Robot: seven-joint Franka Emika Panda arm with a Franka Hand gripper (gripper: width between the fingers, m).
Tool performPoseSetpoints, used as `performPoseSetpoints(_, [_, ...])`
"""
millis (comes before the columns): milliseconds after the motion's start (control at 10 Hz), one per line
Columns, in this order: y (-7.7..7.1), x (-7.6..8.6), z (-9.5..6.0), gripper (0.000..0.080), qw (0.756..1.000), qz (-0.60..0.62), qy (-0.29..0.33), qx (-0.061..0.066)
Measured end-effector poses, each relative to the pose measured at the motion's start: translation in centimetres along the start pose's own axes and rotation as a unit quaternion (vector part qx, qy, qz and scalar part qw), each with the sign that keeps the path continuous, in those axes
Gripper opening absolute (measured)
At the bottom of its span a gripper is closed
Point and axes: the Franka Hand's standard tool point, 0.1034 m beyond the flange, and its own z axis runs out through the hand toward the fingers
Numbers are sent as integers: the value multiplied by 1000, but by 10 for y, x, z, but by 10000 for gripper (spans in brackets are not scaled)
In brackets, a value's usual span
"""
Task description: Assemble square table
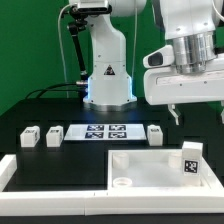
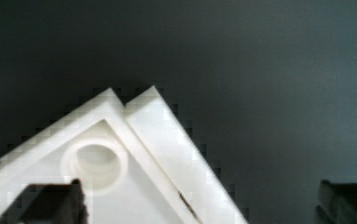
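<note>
The white square tabletop (image 1: 150,166) lies at the front of the black table, with a round socket (image 1: 122,182) at its near corner. One white leg (image 1: 190,160) with a black-and-white tag stands on its right part. Three more legs (image 1: 28,137) (image 1: 54,133) (image 1: 155,133) lie along the middle of the table. My gripper (image 1: 197,112) hangs open above the tabletop's right side, over its back corner and not touching it. In the wrist view a tabletop corner (image 2: 59,165) with its round socket (image 2: 95,160) shows between my dark fingertips (image 2: 42,205); the gripper (image 2: 196,205) holds nothing.
The marker board (image 1: 105,132) lies flat between the legs. A white border rail (image 1: 50,176) runs along the tabletop's right and front; a white strip (image 2: 166,150) runs beside the corner in the wrist view. The robot base (image 1: 108,75) stands behind, with green backdrop.
</note>
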Motion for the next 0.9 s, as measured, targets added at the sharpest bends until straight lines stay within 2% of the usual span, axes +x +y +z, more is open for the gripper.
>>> performPoseSetpoints(100, [2, -1, 1, 648, 999, -44, 0, -1])
performPoseSetpoints(300, [25, -19, 11, 648, 994, -103, -17, -18])
performPoseSetpoints(500, [69, -31, 21, 648, 975, -216, -17, -37])
performPoseSetpoints(600, [87, -34, 25, 648, 970, -239, -14, -44])
performPoseSetpoints(700, [91, -32, 27, 648, 959, -280, -4, -49])
performPoseSetpoints(900, [91, -32, 27, 648, 955, -291, -6, -51])
